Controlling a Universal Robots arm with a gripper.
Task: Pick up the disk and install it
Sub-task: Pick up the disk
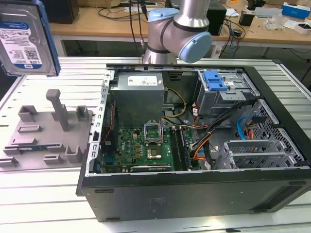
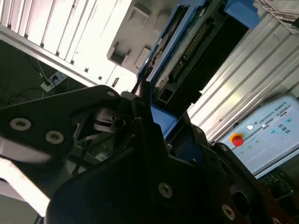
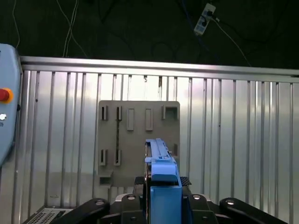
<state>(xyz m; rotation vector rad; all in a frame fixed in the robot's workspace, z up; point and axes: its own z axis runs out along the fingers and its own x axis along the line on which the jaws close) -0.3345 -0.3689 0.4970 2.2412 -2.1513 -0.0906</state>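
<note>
Gripper (image 3: pixel 162 186) is clamped on the disk (image 3: pixel 159 154), jaws pinching its blue carrier edge-on in the first wrist view. In the exterior view we see the disk up at ten o'clock, clear of the grey fixture (image 1: pixel 34 138); the open computer case (image 1: pixel 194 199) sits at the fixture's three o'clock.

The black gripper (image 3: pixel 162 183) is clamping the blue-framed rectangular disk (image 3: pixel 157 150) edge-on, hovering over a flat grey plastic fixture plate (image 3: pixel 135 154) that is lying on the ribbed silver metal table (image 3: pixel 233 140), near its floor-side edge.
</note>
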